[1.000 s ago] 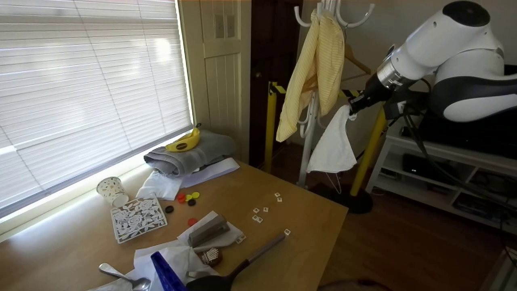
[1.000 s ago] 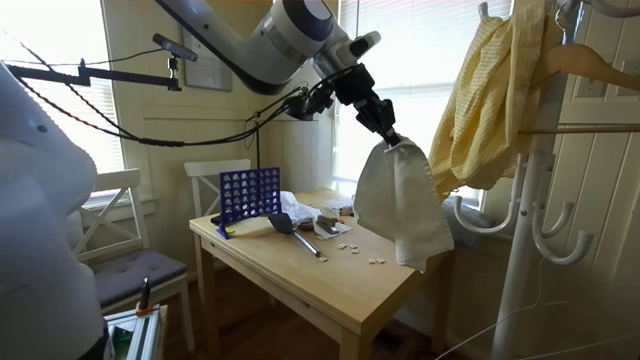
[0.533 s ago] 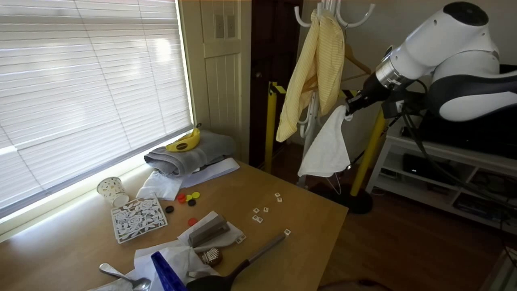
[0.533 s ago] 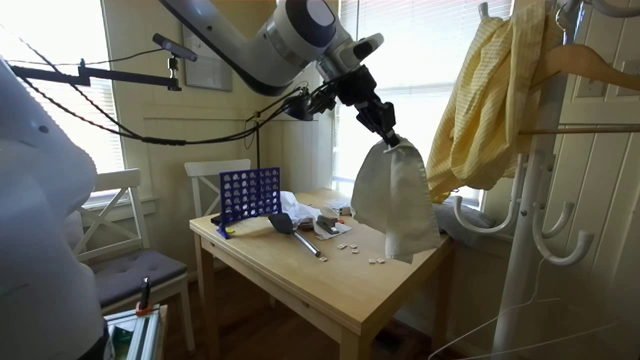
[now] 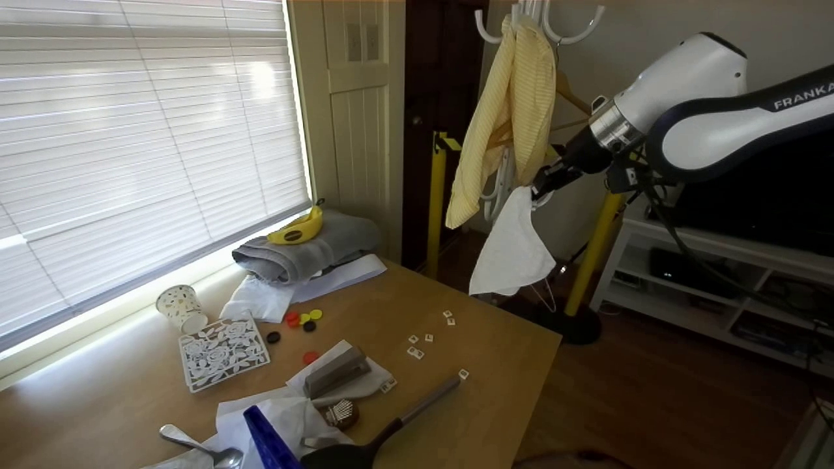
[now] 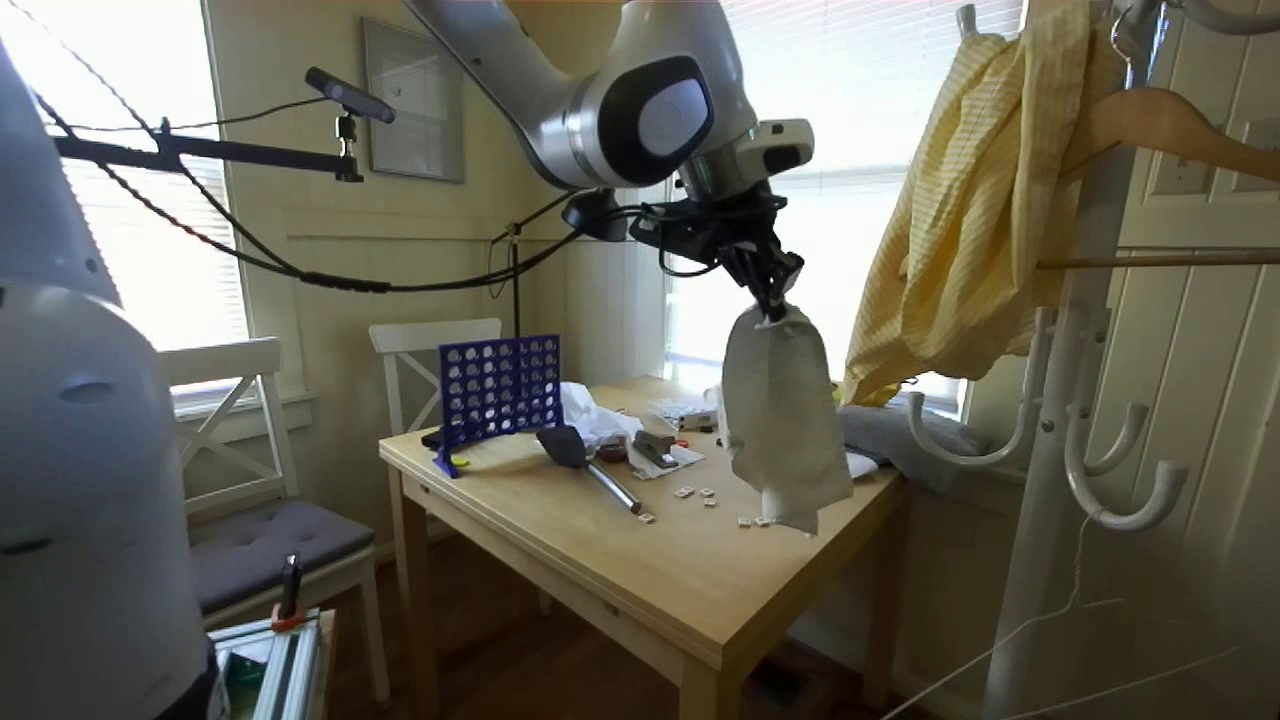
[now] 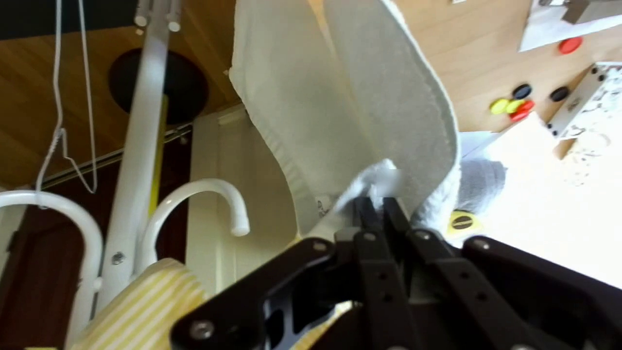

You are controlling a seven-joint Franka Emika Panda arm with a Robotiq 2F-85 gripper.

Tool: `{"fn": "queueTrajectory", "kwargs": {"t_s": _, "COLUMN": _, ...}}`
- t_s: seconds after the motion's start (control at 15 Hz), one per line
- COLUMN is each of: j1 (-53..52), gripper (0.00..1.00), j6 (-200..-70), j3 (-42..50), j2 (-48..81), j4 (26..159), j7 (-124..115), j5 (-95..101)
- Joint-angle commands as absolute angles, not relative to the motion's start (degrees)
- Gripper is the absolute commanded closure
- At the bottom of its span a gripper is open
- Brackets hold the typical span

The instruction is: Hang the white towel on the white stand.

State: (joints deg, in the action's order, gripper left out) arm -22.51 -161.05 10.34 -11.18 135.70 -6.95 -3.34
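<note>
The white towel (image 5: 511, 251) hangs from my gripper (image 5: 535, 193), which is shut on its upper edge. In an exterior view the towel (image 6: 785, 425) hangs in front of the table's far corner, left of the white stand (image 6: 1045, 480) and apart from it. In the wrist view the fingertips (image 7: 380, 200) pinch a bunched bit of the towel (image 7: 311, 97). The stand's pole (image 7: 136, 146) and its lower curved hooks show left of the towel there. The stand's upper hooks (image 5: 573, 36) stand higher than my gripper. No hook touches the towel.
A pale yellow striped towel (image 6: 970, 200) and a wooden hanger (image 6: 1170, 130) hang on the stand. The wooden table (image 5: 456, 404) bears a grey folded cloth (image 5: 345, 238), a spatula (image 6: 600, 470) and small tiles. A yellow post (image 5: 593, 254) stands behind the white towel.
My gripper and the white towel have moved lower in both exterior views and left in one, slightly further from the stand's pole in an exterior view. The arm has turned and bent differently. The grip stays shut.
</note>
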Motion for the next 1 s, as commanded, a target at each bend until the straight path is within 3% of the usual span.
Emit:
{"fn": "queueTrajectory", "kwargs": {"t_s": 0.0, "j1": -30.5, "gripper": 0.98, "j6": -156.5, "j3": 18.5, "j2": -10.1, "j4": 130.7, "j7": 8.4, "j5": -17.7}}
{"fn": "queueTrajectory", "kwargs": {"t_s": 0.07, "j1": -22.4, "gripper": 0.93, "j6": -159.6, "j3": 9.0, "j2": -10.5, "j4": 134.0, "j7": 3.1, "j5": -14.3}}
{"fn": "queueTrajectory", "kwargs": {"t_s": 0.47, "j1": -20.1, "gripper": 0.98, "j6": -156.8, "j3": 8.3, "j2": -8.8, "j4": 130.0, "j7": 9.6, "j5": -22.1}}
{"fn": "queueTrajectory", "kwargs": {"t_s": 0.53, "j1": -23.7, "gripper": 0.98, "j6": -157.3, "j3": 12.3, "j2": -7.7, "j4": 129.1, "j7": 9.5, "j5": -22.4}}
{"fn": "queueTrajectory", "kwargs": {"t_s": 0.93, "j1": -23.5, "gripper": 0.98, "j6": -155.8, "j3": 15.7, "j2": -1.0, "j4": 122.4, "j7": 16.9, "j5": -36.7}}
